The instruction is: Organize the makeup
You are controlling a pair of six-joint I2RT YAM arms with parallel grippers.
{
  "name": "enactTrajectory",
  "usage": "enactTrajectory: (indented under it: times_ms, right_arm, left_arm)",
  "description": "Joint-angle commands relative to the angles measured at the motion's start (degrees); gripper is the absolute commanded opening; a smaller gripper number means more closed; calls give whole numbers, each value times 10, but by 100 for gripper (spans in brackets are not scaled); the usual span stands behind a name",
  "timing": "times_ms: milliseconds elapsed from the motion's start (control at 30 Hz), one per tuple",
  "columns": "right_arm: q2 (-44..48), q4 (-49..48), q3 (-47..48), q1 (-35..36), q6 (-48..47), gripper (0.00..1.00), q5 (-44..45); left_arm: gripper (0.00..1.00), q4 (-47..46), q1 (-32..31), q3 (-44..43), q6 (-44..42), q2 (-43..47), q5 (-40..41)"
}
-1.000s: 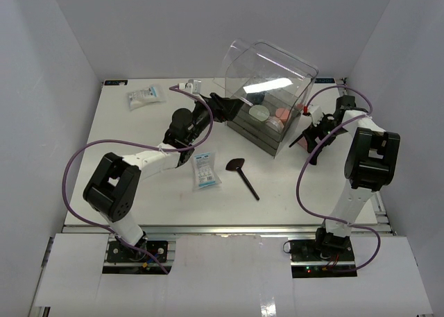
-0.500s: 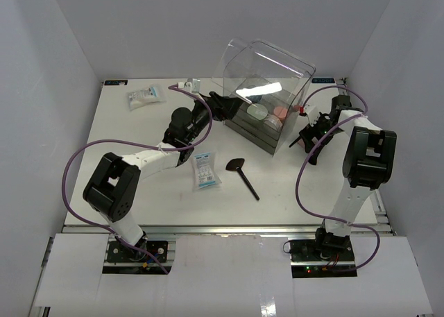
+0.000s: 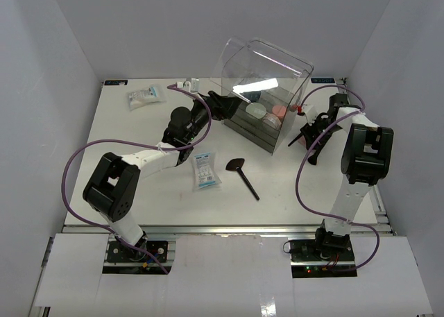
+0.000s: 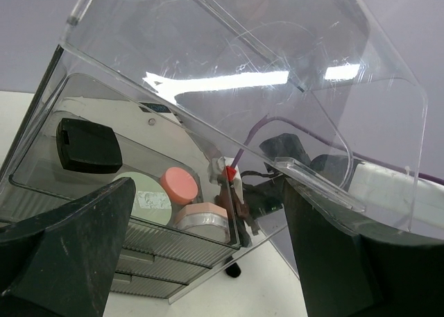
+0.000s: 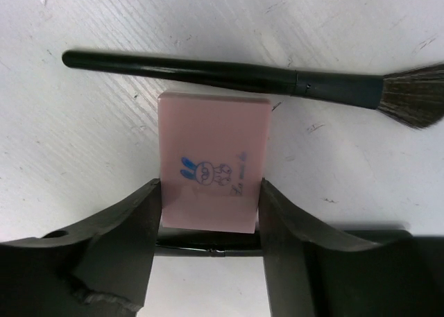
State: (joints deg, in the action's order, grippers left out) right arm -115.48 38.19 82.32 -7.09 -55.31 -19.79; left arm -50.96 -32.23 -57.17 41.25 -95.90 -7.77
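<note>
My right gripper (image 5: 210, 209) is shut on a pink rectangular palette (image 5: 214, 157) with a blue rabbit drawing, just above the table; it shows right of the box in the top view (image 3: 306, 132). A slim black brush (image 5: 208, 69) lies just beyond the palette. My left gripper (image 3: 222, 109) is open at the box's left side, and the raised clear lid (image 4: 243, 74) lies over its right finger (image 4: 326, 247). A flat-headed brush (image 3: 243, 175) and a white-and-blue packet (image 3: 206, 170) lie mid-table. A second packet (image 3: 147, 96) lies at the far left. Round compacts (image 4: 179, 184) and a black case (image 4: 87, 145) sit in the box's top tray.
The large clear box (image 3: 267, 74) with grey ribbed drawers (image 4: 159, 244) stands at the back centre, its lid tilted up. White walls close the table on three sides. Purple cables loop from both arms.
</note>
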Motion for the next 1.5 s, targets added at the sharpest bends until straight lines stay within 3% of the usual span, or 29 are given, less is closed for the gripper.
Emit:
enactTrajectory:
  times_ms: [0,67,333,700,1000,1100,1200,1300,1467]
  right_arm:
    - [4,14,4,11,-5,42,-3]
    - [15,13,-4,8,-4,31,-1]
    - [107,-2,-52,-9,-6,21,-35]
    - [316,-2,-192,-19,-40,16,-72]
    - [536,62,-310,7,-128,11,-166]
    - [607,57,-327,98,-121,11,-154]
    - [629,11,-328,219,-56,11,-94]
    - [611,-42,-317,309,-27,11,-20]
    - [522,-121,-307,486,-17,11,185]
  left_arm:
    - [98,-9,6,-23,5,37,5]
    - [98,-9,7,-23,7,39,8]
    - [98,5,10,-33,10,46,12]
    - [98,16,13,-48,13,47,11]
    - [98,15,14,-50,19,52,14]
    - [98,19,14,-56,20,52,14]
    - [98,23,14,-61,21,53,15]
    - [98,30,14,-68,23,53,15]
    - [98,43,14,-80,23,52,12]
